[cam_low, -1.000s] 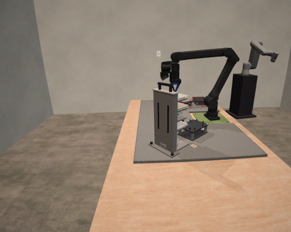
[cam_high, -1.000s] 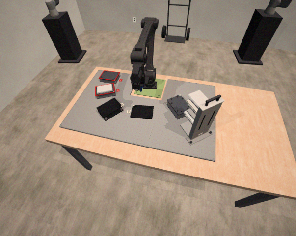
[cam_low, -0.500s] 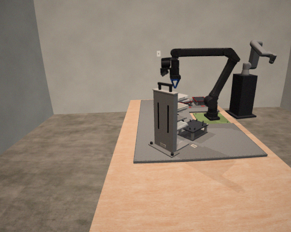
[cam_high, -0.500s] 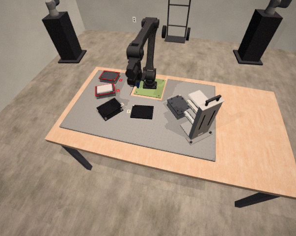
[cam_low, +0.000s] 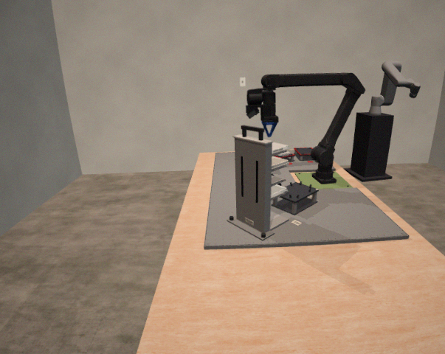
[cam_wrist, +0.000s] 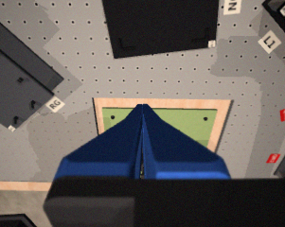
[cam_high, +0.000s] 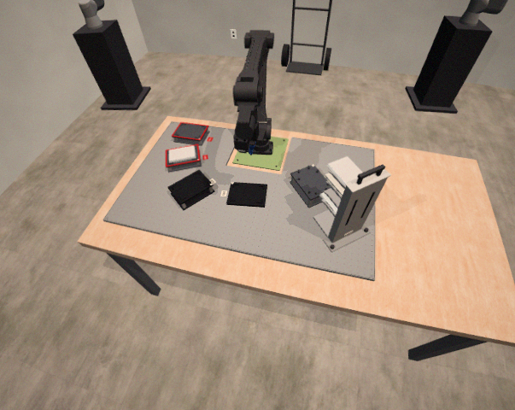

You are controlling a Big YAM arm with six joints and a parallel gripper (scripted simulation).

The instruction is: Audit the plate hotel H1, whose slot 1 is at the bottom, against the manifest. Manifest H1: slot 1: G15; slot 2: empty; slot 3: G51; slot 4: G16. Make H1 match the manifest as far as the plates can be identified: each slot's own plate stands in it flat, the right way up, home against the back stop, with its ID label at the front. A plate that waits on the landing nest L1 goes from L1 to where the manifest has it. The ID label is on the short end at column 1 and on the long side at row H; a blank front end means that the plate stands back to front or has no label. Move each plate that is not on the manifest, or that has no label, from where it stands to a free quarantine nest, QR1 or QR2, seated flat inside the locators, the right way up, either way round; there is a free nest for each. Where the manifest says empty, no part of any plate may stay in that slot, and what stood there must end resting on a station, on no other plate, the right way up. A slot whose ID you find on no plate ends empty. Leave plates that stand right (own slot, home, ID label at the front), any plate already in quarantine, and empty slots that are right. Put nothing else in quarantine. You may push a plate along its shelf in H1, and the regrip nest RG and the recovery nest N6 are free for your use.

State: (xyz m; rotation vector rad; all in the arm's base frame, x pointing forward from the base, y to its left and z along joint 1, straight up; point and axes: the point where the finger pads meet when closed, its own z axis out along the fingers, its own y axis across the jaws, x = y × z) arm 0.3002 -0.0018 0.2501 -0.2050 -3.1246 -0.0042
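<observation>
The plate hotel H1 [cam_high: 354, 201] is a grey tower with a black handle at the right of the mat; it also shows in the exterior view [cam_low: 252, 183]. White plates [cam_high: 342, 168] stick out of its open side at three levels. My gripper [cam_low: 269, 129] [cam_wrist: 142, 112] hangs high over the green base plate, pointing down. Its blue fingers [cam_wrist: 142, 108] are shut with nothing between them. A white plate [cam_high: 182, 155] lies in the nearer red-framed quarantine nest. The farther red-framed nest [cam_high: 190, 131] looks dark and bare. The L1 station [cam_high: 190, 189] is dark; I cannot tell whether a plate lies on it.
The black N6 nest [cam_high: 247, 194] lies flat mid-mat and shows in the wrist view [cam_wrist: 161, 24]. The raised RG nest [cam_high: 310, 183] with locator pins stands just to the left of the hotel. Black pedestals and a hand truck stand off the table.
</observation>
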